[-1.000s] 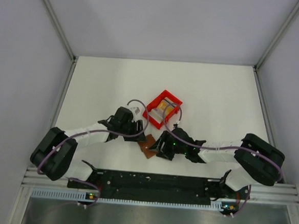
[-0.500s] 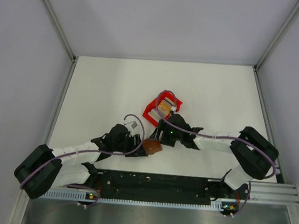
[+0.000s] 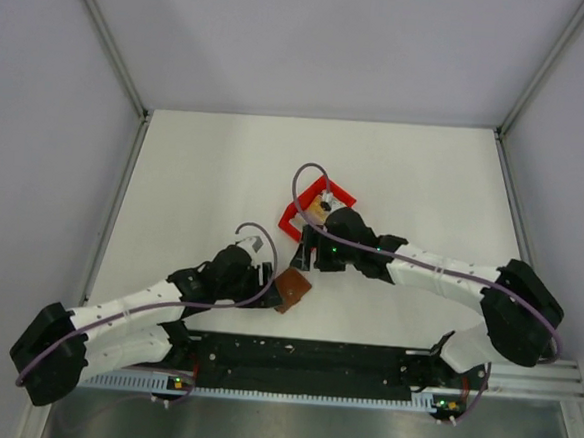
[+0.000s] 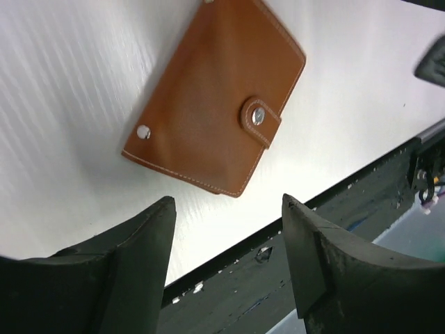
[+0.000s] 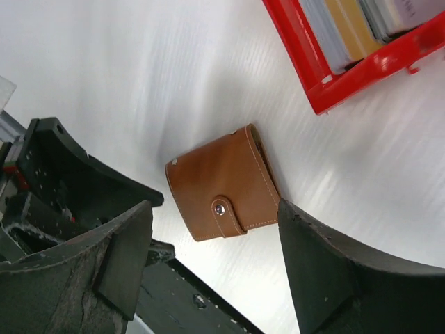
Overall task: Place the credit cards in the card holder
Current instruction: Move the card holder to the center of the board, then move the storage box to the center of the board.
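The brown card holder (image 3: pixel 292 289) lies flat and closed near the table's front edge, its snap strap fastened. It shows in the left wrist view (image 4: pixel 215 104) and in the right wrist view (image 5: pixel 222 184). The credit cards (image 5: pixel 351 24), light blue, orange-yellow and grey, stand on edge in the red box (image 5: pixel 313 90). From above they show as an orange patch (image 3: pixel 320 209). My left gripper (image 3: pixel 267 281) is open and empty just left of the card holder (image 4: pixel 228 209). My right gripper (image 3: pixel 308 256) is open and empty, above the table between box and card holder (image 5: pixel 212 209).
The red box (image 3: pixel 290 222) sits mid-table, just behind the right gripper. The black rail (image 3: pixel 302 355) of the arm bases runs along the near edge, close to the card holder. White walls enclose the table on three sides.
The left arm has swung toward the near left and the right gripper has moved back toward the red box. The card holder, tilted half a second ago, lies flat between them.
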Controlling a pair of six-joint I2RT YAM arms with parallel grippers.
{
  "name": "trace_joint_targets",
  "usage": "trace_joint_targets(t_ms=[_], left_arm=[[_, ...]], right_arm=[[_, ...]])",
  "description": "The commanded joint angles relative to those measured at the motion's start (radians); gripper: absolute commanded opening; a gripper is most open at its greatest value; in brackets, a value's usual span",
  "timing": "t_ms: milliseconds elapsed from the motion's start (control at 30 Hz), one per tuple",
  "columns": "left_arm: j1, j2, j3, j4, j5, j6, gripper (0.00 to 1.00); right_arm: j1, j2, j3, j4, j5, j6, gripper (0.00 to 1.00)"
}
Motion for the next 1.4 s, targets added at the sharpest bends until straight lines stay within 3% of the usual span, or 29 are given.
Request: trace_joint_targets(t_ms=[0,100,233,433,1033,1367], left_arm=[[-0.003,0.004,0.158,-0.158,-0.153,0.097,0.68],[-0.001,0.06,0.231,-0.169,-0.231,0.139,0.73],[0.014,0.157,0.316,-0.16,-0.289,0.208,0.76],[0.031,0.277,0.446,-0.199,-0.292,0.271,0.77],[0.032,0.245,0.344,-0.184,-0.249,0.21,0.77],[0.032,0.258,0.33,-0.172,-0.255,0.223,0.77]], right_arm=[[-0.007,-0.124,0.084,-0.091,0.145,-0.156,0.73],[-0.059,-0.12,0.165,-0.166,0.229,-0.205,0.77],[-0.156,-0.066,0.255,-0.306,0.3,-0.117,0.84],[-0.224,0.011,0.276,-0.306,0.34,-0.002,0.9],[-0.369,0.35,0.479,-0.29,0.436,-0.027,0.9],[-0.411,0.266,0.367,-0.287,0.518,-0.153,0.89]])
